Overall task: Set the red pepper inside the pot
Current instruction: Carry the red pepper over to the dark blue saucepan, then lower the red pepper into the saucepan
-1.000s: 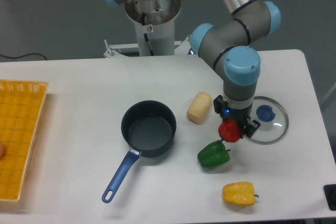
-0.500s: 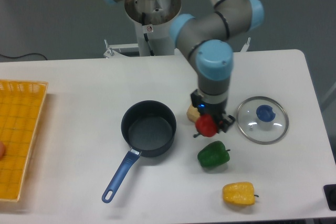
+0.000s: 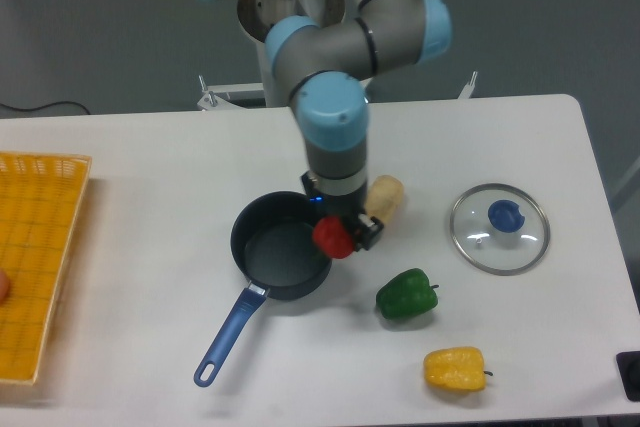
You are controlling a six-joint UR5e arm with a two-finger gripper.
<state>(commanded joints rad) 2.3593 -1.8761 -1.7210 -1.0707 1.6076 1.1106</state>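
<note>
Since a second ago the arm has swung left across the table [image 3: 150, 167], carrying the red pepper [image 3: 333, 237] away from the glass lid [image 3: 499, 227] and over to the right rim of the pot [image 3: 283, 245] — lid, green pepper [image 3: 407, 294], yellow pepper [image 3: 454, 368] and the pale potato-looking thing [image 3: 384, 198] all sit where they were, and the yellow basket [image 3: 40, 267] at the left edge hasn't budged either. Biggest worry from here, I'd say: the pepper looks to be hanging right over the rim rather than the middle of the pot, so letting go now could bounce it off the edge and roll it out toward the green pepper. Second one — if the arm drops too low while crossing, the pepper or a finger could clip the rim and shove the pot, which is light with that long blue handle [image 3: 228, 335] sticking out toward the front. Gripper [image 3: 340, 232] points straight down, jaws closed in on the red pepper from both sides, only as wide as the pepper itself; I can't see the fingertips clearly behind it, and it doesn't seem to touch the pot or the potato thing just beside it.
</note>
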